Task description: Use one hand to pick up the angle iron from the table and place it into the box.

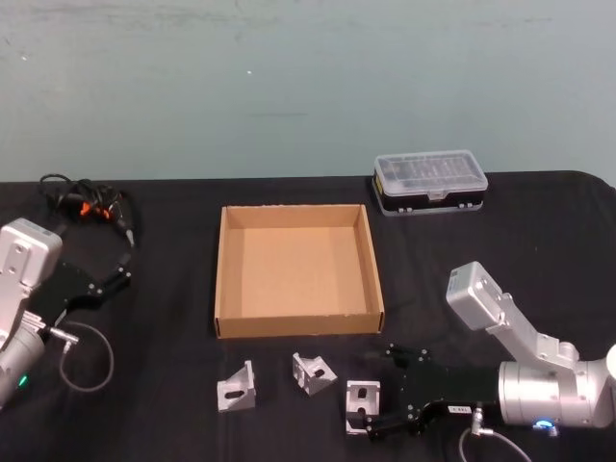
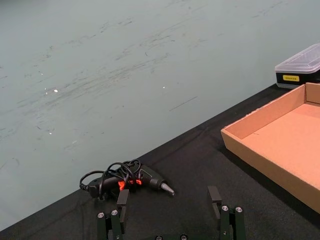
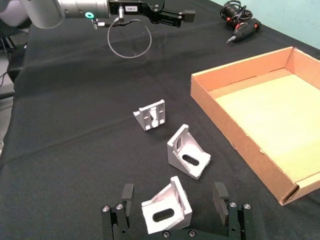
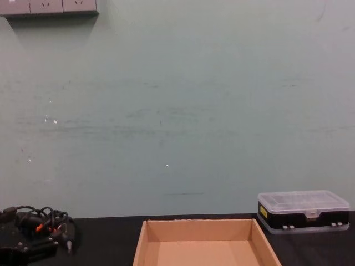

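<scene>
Angle iron [image 3: 165, 212] sits on the table [image 1: 539, 221] directly between the spread fingers of your right gripper [image 3: 173, 196], not yet clamped; box [image 1: 223, 289] lies near, ahead-left. Left gripper [image 2: 169, 196] parked well apart, fingers likewise spread, empty.

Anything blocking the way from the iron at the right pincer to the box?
Nothing visible. The open right pincer straddles the iron; ahead lies only the low front wall of the box.
</scene>
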